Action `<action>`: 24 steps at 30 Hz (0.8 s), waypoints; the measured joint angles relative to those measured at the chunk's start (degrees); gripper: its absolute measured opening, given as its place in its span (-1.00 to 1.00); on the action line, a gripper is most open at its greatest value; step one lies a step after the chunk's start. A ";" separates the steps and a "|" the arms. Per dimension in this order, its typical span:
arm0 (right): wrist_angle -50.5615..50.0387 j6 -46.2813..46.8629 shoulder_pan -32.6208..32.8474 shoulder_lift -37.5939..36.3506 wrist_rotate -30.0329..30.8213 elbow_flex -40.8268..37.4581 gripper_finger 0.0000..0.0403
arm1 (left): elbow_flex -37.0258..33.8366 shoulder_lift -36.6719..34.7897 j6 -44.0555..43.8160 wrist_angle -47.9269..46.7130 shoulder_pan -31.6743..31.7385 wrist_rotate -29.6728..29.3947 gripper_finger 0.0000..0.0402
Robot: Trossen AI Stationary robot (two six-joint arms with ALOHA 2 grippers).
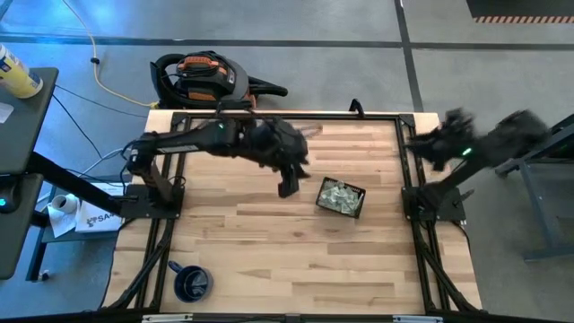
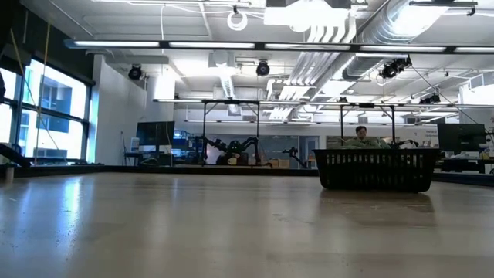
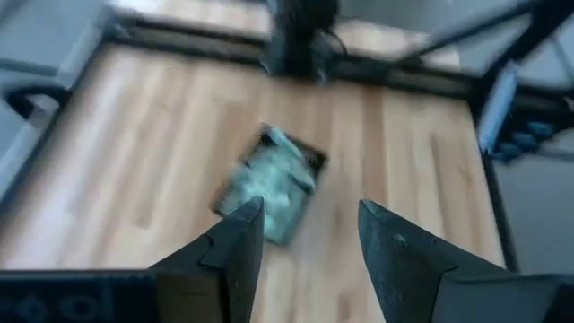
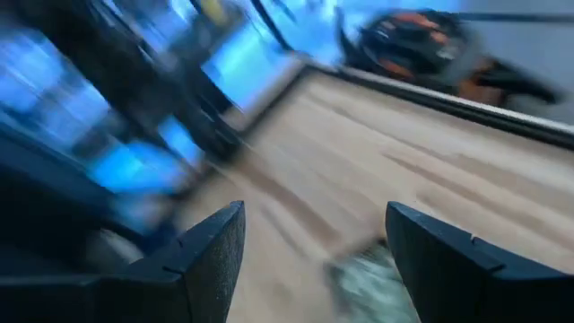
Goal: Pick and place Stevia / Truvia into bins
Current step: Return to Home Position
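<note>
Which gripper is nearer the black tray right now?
The left gripper: it hangs open over the table, just beside the black tray. The right gripper sits out at the table's right edge, clearly farther off.

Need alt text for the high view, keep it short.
Overhead: on a wooden table, a black tray of pale green and white sachets sits right of centre, the left gripper hovering beside it. The right gripper is at the table's right edge; a blue mug stands at the picture's lower left.

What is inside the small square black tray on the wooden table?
A heap of pale green and white paper sachets fills the black tray. It hides the tray's floor and any lower sachets.
</note>
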 joint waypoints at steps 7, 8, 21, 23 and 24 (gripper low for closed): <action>21.13 -25.11 1.36 -2.42 -3.82 -7.69 0.29 | -22.92 -2.39 -6.48 32.95 -3.14 14.95 0.08; 24.35 -24.51 1.13 -2.40 -3.11 -11.63 0.29 | -28.28 -1.95 -9.38 41.03 -3.21 17.74 0.08; 55.94 -28.61 0.74 -35.50 -8.34 -50.60 0.29 | -77.92 -30.56 -23.87 87.02 -0.23 11.92 0.08; 55.73 -32.24 0.75 -42.00 -8.82 -53.30 0.29 | -83.70 -39.26 -24.00 83.88 -0.40 8.06 0.08; 54.64 -34.33 0.75 -45.01 -9.47 -55.02 0.29 | -85.94 -42.76 -24.09 82.19 -0.51 5.93 0.08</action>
